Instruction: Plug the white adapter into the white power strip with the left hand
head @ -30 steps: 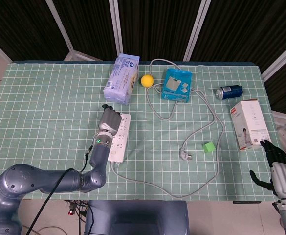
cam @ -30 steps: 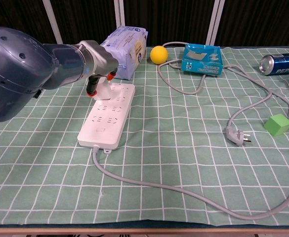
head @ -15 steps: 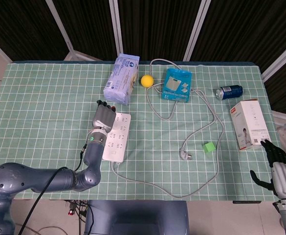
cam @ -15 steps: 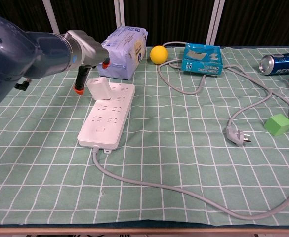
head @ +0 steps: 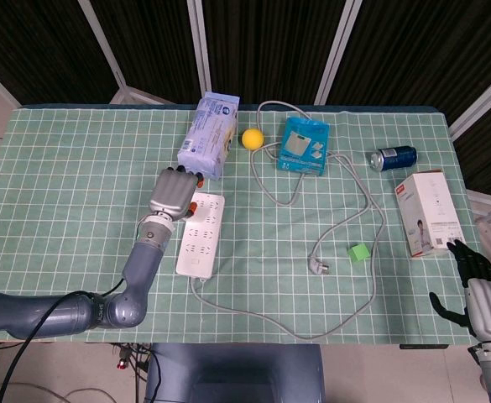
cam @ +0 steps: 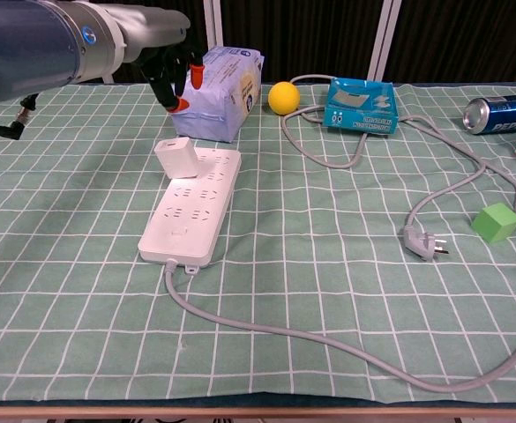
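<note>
The white adapter is sitting plugged into the far end of the white power strip; the left hand is hovering above, fingers loosely apart, holding nothing

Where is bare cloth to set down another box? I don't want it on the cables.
Free: the wide stretch left of the power strip and left hand, and the near strip in front of the strip's cable. Crowded: the cable loop around the plug and green cube, and the far edge by the tissue pack.
</note>
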Robot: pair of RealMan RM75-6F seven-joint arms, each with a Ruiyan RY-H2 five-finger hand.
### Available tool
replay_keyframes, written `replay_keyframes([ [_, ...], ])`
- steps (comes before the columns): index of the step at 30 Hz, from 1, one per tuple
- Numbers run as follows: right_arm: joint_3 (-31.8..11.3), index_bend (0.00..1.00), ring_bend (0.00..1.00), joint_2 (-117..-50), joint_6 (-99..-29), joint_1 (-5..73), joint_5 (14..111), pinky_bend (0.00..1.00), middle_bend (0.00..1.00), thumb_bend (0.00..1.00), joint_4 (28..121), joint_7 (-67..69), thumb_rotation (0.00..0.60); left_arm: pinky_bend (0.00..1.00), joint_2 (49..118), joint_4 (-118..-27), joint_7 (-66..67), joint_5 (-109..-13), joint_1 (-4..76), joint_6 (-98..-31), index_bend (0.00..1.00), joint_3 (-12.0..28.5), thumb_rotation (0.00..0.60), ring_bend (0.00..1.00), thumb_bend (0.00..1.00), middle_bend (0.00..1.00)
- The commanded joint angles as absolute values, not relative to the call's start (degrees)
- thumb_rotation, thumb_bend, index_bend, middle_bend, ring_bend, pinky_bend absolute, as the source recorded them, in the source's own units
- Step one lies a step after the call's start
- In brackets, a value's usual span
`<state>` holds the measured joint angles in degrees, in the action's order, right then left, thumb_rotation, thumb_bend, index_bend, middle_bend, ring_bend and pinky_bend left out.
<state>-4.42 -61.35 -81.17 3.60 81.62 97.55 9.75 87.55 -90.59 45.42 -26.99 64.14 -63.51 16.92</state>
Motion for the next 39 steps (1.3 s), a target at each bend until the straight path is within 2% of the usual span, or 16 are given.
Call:
replay_keyframes([
  [1, -4.41, 0.00, 0.00, -61.38, -81.17, 3.59, 81.58, 0.04, 0.00, 0.40, 97.47, 9.69, 0.600, 0.58, 91.00, -89.61, 21.51, -38.30, 56.79, -60.54, 0.54, 22.73, 0.600, 0.47, 0.36, 0.63],
  [7, -4.42, 0.00, 0.00, -61.40, -81.12, 3.60, 81.52, 0.04, 0.00, 0.40, 97.41, 9.69, 0.600, 0.73, 94.93, -86.37, 4.84, -41.84, 54.08, -55.58, 0.70, 25.61, 0.600, 0.64, 0.39, 0.83],
  [13, -4.42, 0.00, 0.00, -61.34, -80.95, 3.62, 81.38, 0.04, 0.00, 0.40, 97.42, 9.76, 0.600, 0.85, 96.40, -84.25, -8.19, -43.91, 52.03, -49.68, 0.74, 28.08, 0.600, 0.74, 0.47, 0.93],
  [15, -4.41, 0.00, 0.00, -61.32, -80.88, 3.64, 81.34, 0.04, 0.00, 0.39, 97.45, 9.79, 0.600, 0.87, 96.32, -83.76, -10.54, -43.89, 51.70, -47.90, 0.76, 28.50, 0.600, 0.76, 0.48, 0.94],
  [18, -4.41, 0.00, 0.00, -61.24, -80.68, 3.66, 81.14, 0.04, 0.00, 0.40, 97.55, 9.77, 0.600, 0.90, 95.92, -82.22, -19.17, -43.33, 50.25, -41.17, 0.77, 30.28, 0.600, 0.78, 0.48, 0.96],
  [20, -4.41, 0.00, 0.00, -61.23, -80.62, 3.68, 81.06, 0.04, 0.00, 0.40, 97.59, 9.68, 0.600, 0.90, 95.86, -79.97, -22.00, -45.41, 49.75, -38.37, 0.78, 30.09, 0.600, 0.79, 0.48, 0.97],
  [32, -4.43, 0.00, 0.00, -61.27, -80.32, 3.77, 80.78, 0.04, 0.00, 0.40, 97.66, 9.41, 0.600, 0.92, 96.94, -73.85, -31.66, -53.92, 48.11, -32.69, 0.81, 28.99, 0.600, 0.82, 0.51, 1.00],
  [39, -4.43, 0.00, 0.00, -61.26, -80.29, 3.76, 80.70, 0.04, 0.00, 0.40, 97.73, 9.34, 0.600, 0.93, 96.67, -73.17, -35.27, -56.32, 47.24, -31.92, 0.81, 29.00, 0.600, 0.83, 0.53, 1.00],
])
